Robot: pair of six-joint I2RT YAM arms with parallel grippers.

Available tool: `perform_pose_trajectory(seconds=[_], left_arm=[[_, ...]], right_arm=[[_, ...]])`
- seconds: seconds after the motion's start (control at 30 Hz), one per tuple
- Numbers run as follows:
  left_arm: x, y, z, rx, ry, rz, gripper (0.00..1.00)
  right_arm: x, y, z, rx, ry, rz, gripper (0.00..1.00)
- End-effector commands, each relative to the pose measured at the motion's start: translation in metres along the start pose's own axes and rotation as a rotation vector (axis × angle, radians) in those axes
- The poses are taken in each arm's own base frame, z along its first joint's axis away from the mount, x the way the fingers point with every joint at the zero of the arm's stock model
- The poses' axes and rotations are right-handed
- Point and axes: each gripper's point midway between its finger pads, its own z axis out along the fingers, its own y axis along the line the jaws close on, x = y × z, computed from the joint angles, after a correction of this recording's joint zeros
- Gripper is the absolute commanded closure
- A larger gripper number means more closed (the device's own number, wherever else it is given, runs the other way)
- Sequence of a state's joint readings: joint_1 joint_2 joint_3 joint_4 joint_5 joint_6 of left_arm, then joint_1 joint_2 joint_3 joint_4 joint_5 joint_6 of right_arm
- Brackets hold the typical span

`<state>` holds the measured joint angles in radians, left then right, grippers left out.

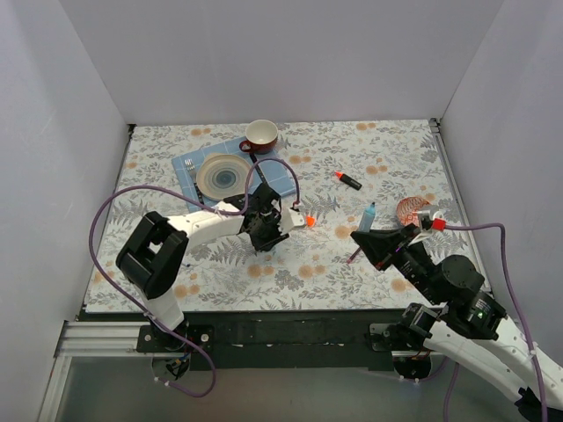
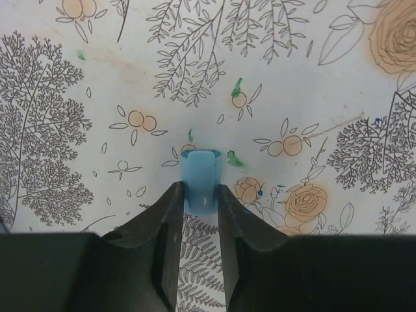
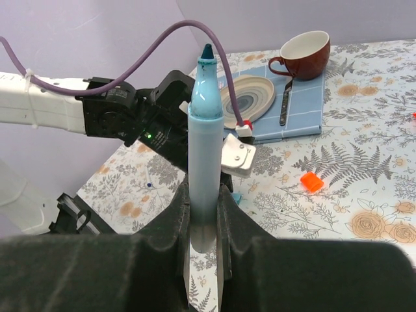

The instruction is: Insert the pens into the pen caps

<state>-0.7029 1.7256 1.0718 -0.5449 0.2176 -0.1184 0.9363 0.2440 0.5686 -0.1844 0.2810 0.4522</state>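
Observation:
My left gripper [image 2: 199, 192] is shut on the light blue cap [image 2: 199, 177], low over the flowered cloth; in the top view it sits mid-table [image 1: 264, 237]. My right gripper [image 3: 203, 195] is shut on the lower end of the chunky light-blue marker [image 3: 207, 123], whose teal tip points up; in the top view the gripper [image 1: 363, 236] and marker [image 1: 368, 216] are right of centre. The orange cap [image 1: 310, 221] lies between the grippers and also shows in the right wrist view [image 3: 312, 182]. The black orange-tipped highlighter [image 1: 348, 180] lies further back. A thin maroon pen [image 1: 354, 256] lies under the right gripper.
At the back left a blue mat [image 1: 189, 167] carries a plate [image 1: 223, 174], a dark cutlery piece [image 3: 286, 104] and a maroon cup [image 1: 260, 135]. A small red-patterned dish [image 1: 412, 209] sits near the right wrist. Grey walls enclose three sides.

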Motion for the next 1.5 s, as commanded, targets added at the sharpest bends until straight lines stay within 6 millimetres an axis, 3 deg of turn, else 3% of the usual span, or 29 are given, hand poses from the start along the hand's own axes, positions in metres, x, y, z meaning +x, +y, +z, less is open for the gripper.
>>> perform_pose_trajectory(seconds=[0.0,0.13,0.3,0.43,0.63,0.67,0.73,0.77,0.8,0.83,1.0,1.03,1.1,1.2,1.27,1.4,1.47], left_arm=[[0.006,-0.017,-0.007,0.076,-0.020,0.207,0.84],[0.001,-0.029,-0.016,0.094,-0.067,0.339,0.89],[0.004,-0.032,-0.023,0.076,-0.072,0.449,0.85],[0.000,-0.030,-0.035,0.021,-0.118,0.463,0.72],[-0.036,-0.016,-0.075,-0.148,-0.290,0.432,0.58],[-0.042,-0.016,-0.081,-0.161,-0.314,0.401,0.33],[-0.053,-0.015,-0.097,-0.188,-0.363,0.369,0.28],[-0.060,-0.014,-0.105,-0.197,-0.389,0.320,0.24],[-0.064,-0.013,-0.113,-0.213,-0.409,0.283,0.08],[-0.069,-0.012,-0.119,-0.220,-0.425,0.243,0.02],[-0.098,0.016,-0.153,-0.343,-0.501,-0.119,0.02],[-0.087,0.030,-0.149,-0.415,-0.447,-0.207,0.02],[-0.084,0.039,-0.152,-0.475,-0.462,-0.357,0.02],[-0.068,0.074,-0.168,-0.637,-0.453,-0.495,0.02],[-0.082,0.071,-0.179,-0.522,-0.564,-0.635,0.02],[-0.076,0.094,-0.211,-0.619,-0.715,-0.938,0.02],[-0.073,0.092,-0.215,-0.588,-0.798,-1.251,0.14]], right_arm=[[-0.033,0.006,-0.009,-0.002,-0.093,0.014,0.99],[-0.033,0.004,-0.011,0.004,-0.094,0.016,0.99],[-0.035,0.004,-0.013,0.004,-0.101,0.018,0.99],[-0.035,0.003,-0.015,0.007,-0.102,0.018,0.99],[-0.036,0.004,-0.015,0.004,-0.107,0.025,0.99],[-0.036,0.004,-0.015,0.003,-0.107,0.025,0.99],[-0.036,0.004,-0.015,0.002,-0.106,0.023,0.99],[-0.035,0.004,-0.015,0.003,-0.104,0.023,0.99],[-0.033,0.004,-0.015,0.001,-0.100,0.025,0.99],[-0.033,0.004,-0.015,0.002,-0.102,0.027,0.99],[-0.027,0.002,-0.013,0.000,-0.094,0.030,0.99],[-0.026,0.002,-0.012,-0.001,-0.092,0.029,0.99],[-0.024,0.003,-0.011,-0.011,-0.092,0.030,0.99],[-0.024,0.004,-0.010,-0.015,-0.090,0.030,0.99],[-0.025,0.005,-0.012,-0.019,-0.092,0.031,0.99],[-0.030,0.004,-0.015,-0.013,-0.112,0.024,0.99],[-0.034,0.003,-0.017,-0.011,-0.125,0.024,0.99]])
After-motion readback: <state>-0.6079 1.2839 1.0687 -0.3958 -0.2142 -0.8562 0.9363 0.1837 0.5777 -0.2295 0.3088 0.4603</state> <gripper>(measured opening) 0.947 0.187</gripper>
